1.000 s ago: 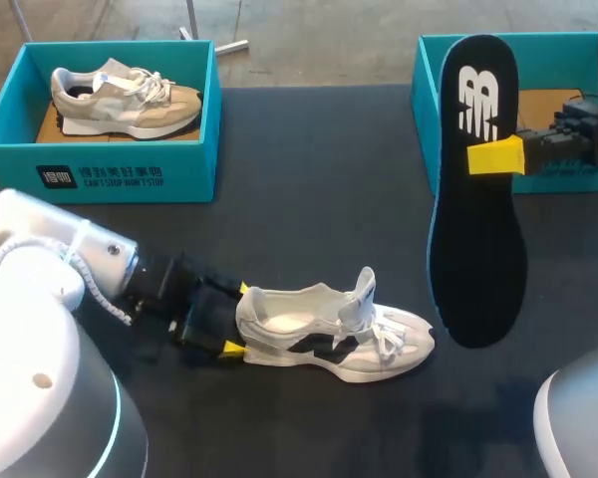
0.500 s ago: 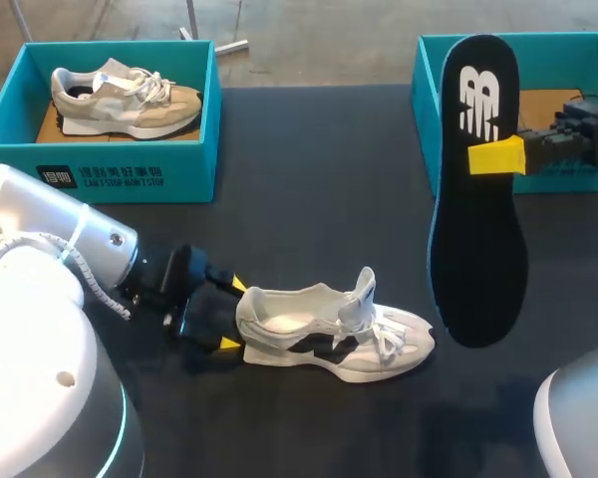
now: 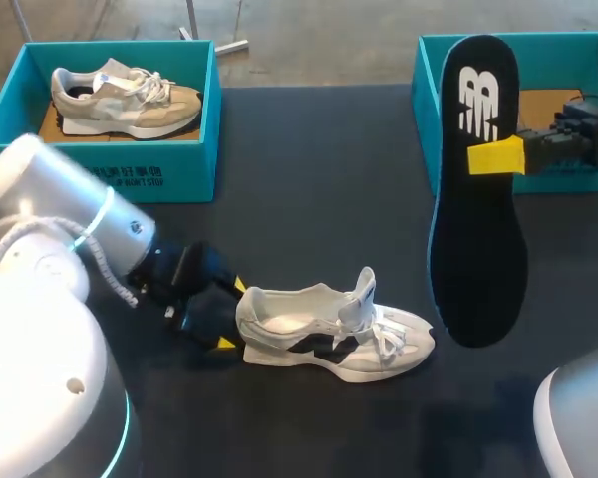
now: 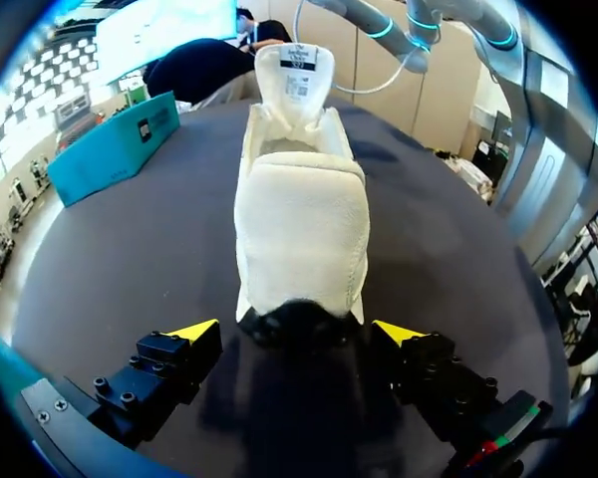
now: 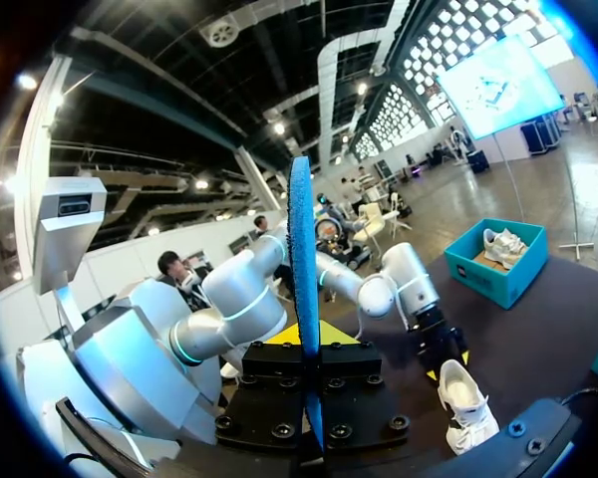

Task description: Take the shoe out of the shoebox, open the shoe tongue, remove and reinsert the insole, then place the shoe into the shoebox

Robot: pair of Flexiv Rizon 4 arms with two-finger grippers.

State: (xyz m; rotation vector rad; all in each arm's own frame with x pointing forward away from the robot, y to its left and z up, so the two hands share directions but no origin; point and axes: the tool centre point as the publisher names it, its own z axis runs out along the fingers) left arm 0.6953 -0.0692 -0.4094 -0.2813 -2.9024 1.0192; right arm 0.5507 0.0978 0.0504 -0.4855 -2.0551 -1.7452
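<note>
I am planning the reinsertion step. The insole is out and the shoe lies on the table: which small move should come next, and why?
Probably the left gripper should close on the heel of the shoe. Its fingers stand open on either side of the heel, while the right gripper holds the insole in the air, apart from the shoe. Steadying the shoe first seems wise.

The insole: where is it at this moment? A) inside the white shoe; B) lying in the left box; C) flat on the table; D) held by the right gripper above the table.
D: the right gripper is shut on the black insole, which hangs clear of the white shoe.
</note>
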